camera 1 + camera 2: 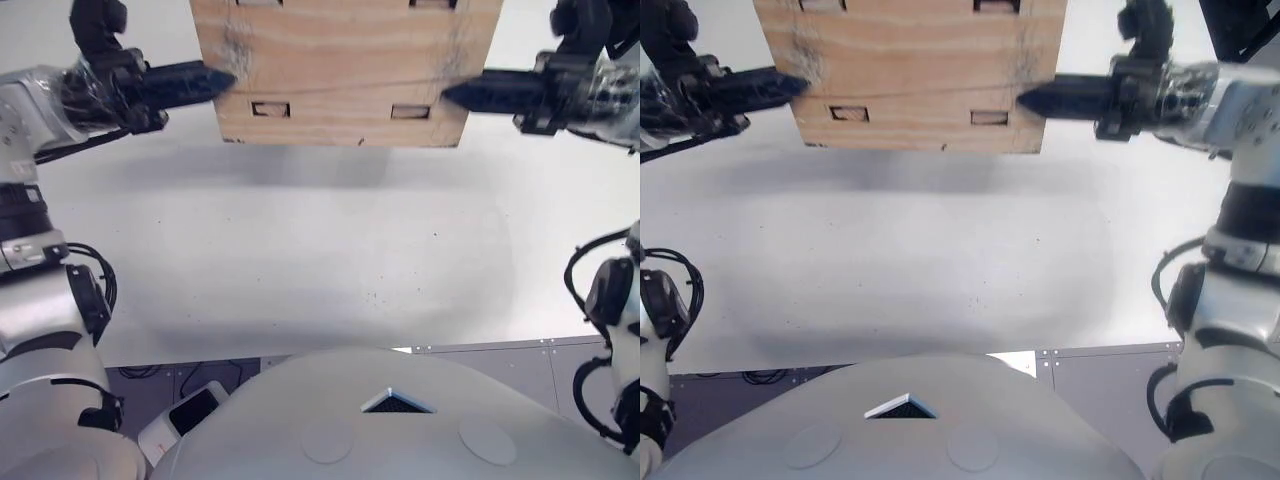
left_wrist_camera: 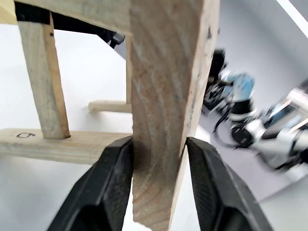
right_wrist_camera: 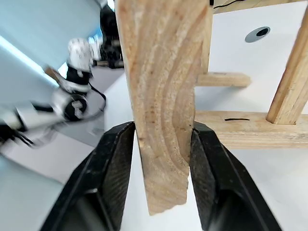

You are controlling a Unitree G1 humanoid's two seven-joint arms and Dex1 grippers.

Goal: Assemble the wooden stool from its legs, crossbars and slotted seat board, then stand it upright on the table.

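Beneath both grippers lies the white table [image 1: 300, 260], and between them spans the slotted seat board [image 1: 340, 70]. Left gripper [image 1: 222, 80] and right gripper [image 1: 450, 95] are each clamped on an opposite edge of this board, with the fingers [image 2: 108, 178] pressed against its two faces. Just beyond the left gripper's fingers, a leg [image 2: 45, 82] meets a crossbar [image 2: 57, 144] on the far side of the board.

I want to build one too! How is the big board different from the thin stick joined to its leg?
The seat board is wide and flat with rectangular slots; the crossbar is a narrow stick. The left gripper and right gripper clamp the seat board; nothing grips the crossbar, which meets a leg. Both are pale wood.
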